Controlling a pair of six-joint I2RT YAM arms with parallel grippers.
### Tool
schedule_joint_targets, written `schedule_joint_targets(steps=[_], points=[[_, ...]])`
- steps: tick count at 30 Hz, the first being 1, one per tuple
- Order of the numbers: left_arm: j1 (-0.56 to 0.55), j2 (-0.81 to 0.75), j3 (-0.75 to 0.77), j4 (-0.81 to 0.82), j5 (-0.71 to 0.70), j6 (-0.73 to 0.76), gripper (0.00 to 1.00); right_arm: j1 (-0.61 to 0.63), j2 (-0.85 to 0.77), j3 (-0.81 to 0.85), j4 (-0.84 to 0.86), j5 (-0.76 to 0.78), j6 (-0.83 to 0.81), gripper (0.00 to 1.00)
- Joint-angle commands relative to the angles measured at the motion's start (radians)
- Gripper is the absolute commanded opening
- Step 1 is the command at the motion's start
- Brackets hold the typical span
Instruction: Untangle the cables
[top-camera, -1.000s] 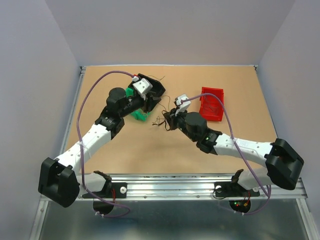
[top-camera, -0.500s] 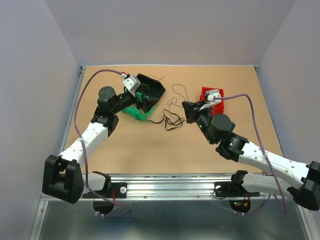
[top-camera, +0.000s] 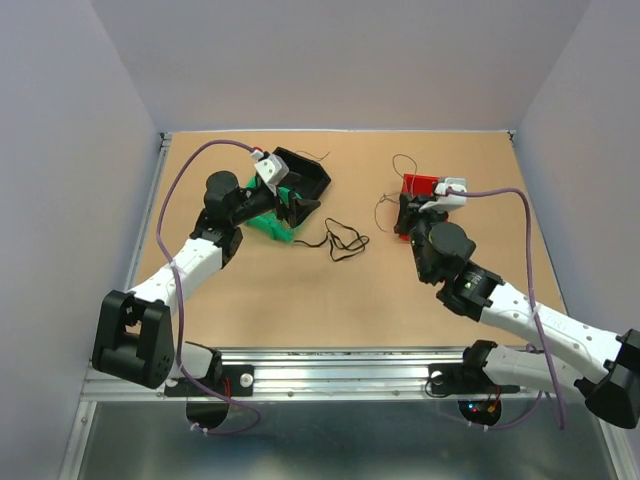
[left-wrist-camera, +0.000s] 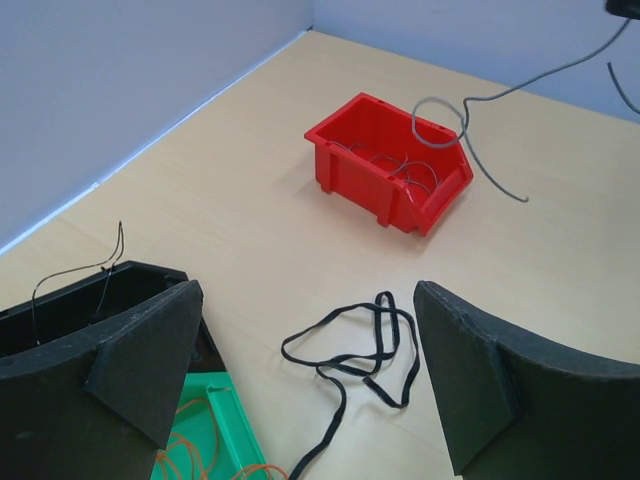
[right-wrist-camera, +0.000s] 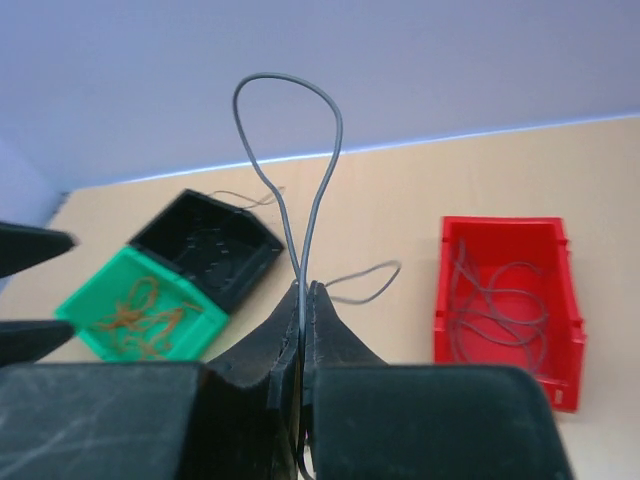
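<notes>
The right gripper (right-wrist-camera: 303, 290) pinches a grey wire (right-wrist-camera: 287, 77) that loops up in the middle of its view. The left gripper (left-wrist-camera: 305, 300) is wide open, with a black cable (left-wrist-camera: 352, 352) lying on the table (left-wrist-camera: 250, 230) below it, lower middle of its view.

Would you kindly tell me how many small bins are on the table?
3: a black bin at far left, a green bin beside it, nearer the arms, and a red bin to the right.

Black cable (left-wrist-camera: 352, 356) lies in loose loops; grey cable (right-wrist-camera: 318, 210) arches upward, clamped in right pincer (right-wrist-camera: 305, 290).
</notes>
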Motion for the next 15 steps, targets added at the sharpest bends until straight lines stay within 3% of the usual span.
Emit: schedule_joint_targets(steps=[1, 4, 6, 15], points=[[-0.007, -0.022, -0.012, 0.060, 0.017, 0.023, 0.99, -0.115, 0.027, 0.051, -0.061, 0.015, 0.048, 0.00], [-0.013, -0.028, -0.015, 0.060, 0.009, 0.029, 0.99, -0.321, 0.082, 0.087, -0.148, -0.187, 0.156, 0.01], [-0.015, -0.028, -0.017, 0.060, 0.008, 0.032, 0.99, -0.421, 0.119, 0.104, -0.189, -0.233, 0.205, 0.01], [-0.032, -0.040, -0.026, 0.055, -0.009, 0.040, 0.99, -0.616, 0.360, 0.153, -0.215, -0.372, 0.273, 0.01]])
